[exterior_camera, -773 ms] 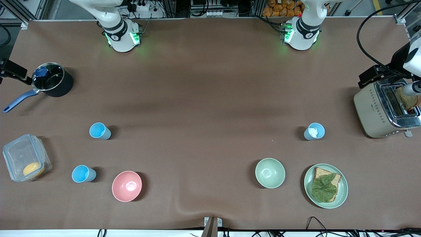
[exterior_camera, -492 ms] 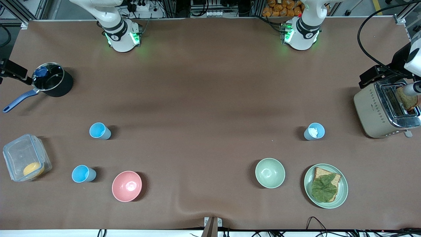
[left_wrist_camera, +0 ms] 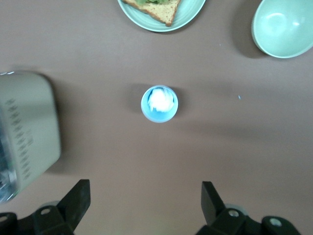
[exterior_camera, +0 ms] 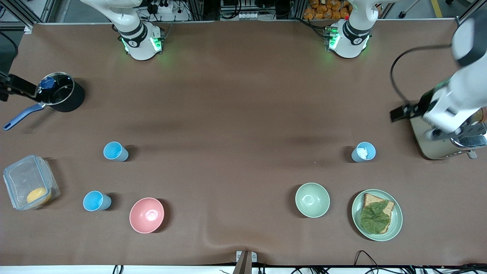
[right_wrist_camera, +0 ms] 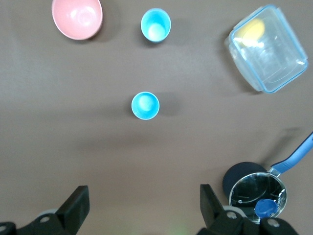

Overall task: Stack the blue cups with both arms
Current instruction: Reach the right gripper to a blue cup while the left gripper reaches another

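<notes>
A: Cups? 
B: Three smooth tapered tumblers, all apart. One blue cup (exterior_camera: pixel 115 151) and a second blue cup (exterior_camera: pixel 96 200), beside the glossy pink bowl (exterior_camera: pixel 147 215), toward the right arm's end. The paler cup (exterior_camera: pixel 363 152), something white inside, stands near the toaster (exterior_camera: pixel 437 146). 
A: Grippers? 
B: Left gripper (left_wrist_camera: pixel 144 205) spread wide, high over the paler cup. Right gripper (right_wrist_camera: pixel 142 205) likewise spread, over bare matte brown table (exterior_camera: pixel 236 114).

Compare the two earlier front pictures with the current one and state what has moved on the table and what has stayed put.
Mainly the left arm moved: it swung in over the toaster, now covering most of it. The left gripper is open, holding nothing. The right gripper, also open, sits by the saucepan at the table's edge, barely shifted. The three blue cups, both bowls, plate and container stayed put.
</notes>
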Tool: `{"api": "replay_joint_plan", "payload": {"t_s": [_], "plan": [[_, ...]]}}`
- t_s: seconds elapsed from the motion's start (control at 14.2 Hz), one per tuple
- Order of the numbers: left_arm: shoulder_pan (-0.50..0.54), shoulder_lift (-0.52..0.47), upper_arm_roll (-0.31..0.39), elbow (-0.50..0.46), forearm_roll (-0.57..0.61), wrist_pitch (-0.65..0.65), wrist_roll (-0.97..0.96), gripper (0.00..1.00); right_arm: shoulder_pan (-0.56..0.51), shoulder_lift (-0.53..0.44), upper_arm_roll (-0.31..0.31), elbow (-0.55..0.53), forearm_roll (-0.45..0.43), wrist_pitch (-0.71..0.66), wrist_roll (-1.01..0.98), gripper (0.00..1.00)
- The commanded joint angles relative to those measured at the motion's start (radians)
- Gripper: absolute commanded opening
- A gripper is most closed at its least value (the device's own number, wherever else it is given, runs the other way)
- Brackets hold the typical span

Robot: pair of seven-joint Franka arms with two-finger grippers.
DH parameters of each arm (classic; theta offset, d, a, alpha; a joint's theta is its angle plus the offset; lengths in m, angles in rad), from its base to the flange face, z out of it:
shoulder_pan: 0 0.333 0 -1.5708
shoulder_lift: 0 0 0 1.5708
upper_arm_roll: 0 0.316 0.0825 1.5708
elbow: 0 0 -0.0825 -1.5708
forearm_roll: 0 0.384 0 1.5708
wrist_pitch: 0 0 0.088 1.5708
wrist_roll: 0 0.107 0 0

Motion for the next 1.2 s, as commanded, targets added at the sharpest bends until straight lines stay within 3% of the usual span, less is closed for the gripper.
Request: {"api": "replay_joint_plan", "payload": {"t_s": [0.0,0.28,0.42,0.56,0.7,0.84,0.91,0.98,1.05,1.12], "plan": [[0.007,-0.001,0.001,-0.177,0.043,0.198,0.022,1.00,-0.013,0.073,0.006,0.001,0.002,-0.027,0.002,1.00],[0.053,0.120,0.001,-0.227,0.076,0.351,0.019,1.00,-0.032,0.144,0.002,-0.004,0.005,-0.057,0.008,1.00],[0.073,0.166,0.000,-0.241,0.077,0.394,0.019,1.00,-0.043,0.225,0.002,-0.004,0.006,-0.047,-0.004,1.00],[0.090,0.205,0.000,-0.242,0.079,0.420,0.019,1.00,-0.073,0.289,0.002,-0.007,0.043,0.004,-0.010,1.00],[0.086,0.232,0.000,-0.241,0.077,0.445,0.019,1.00,-0.066,0.320,0.001,-0.025,0.027,0.059,-0.007,1.00],[0.087,0.261,0.000,-0.244,0.077,0.483,0.021,0.93,-0.061,0.352,0.002,-0.063,0.000,0.143,-0.004,1.00],[0.087,0.275,0.000,-0.245,0.077,0.500,0.019,0.87,-0.055,0.371,0.002,-0.094,0.000,0.207,-0.002,1.00],[0.084,0.283,0.000,-0.247,0.077,0.508,0.019,0.75,-0.050,0.380,0.002,-0.131,0.000,0.270,-0.002,1.00],[0.081,0.288,0.000,-0.247,0.077,0.508,0.019,0.54,-0.040,0.391,0.002,-0.166,-0.001,0.328,-0.002,1.00],[0.075,0.289,0.000,-0.247,0.077,0.510,0.019,0.21,-0.041,0.403,0.002,-0.189,-0.001,0.370,-0.002,1.00]]}}
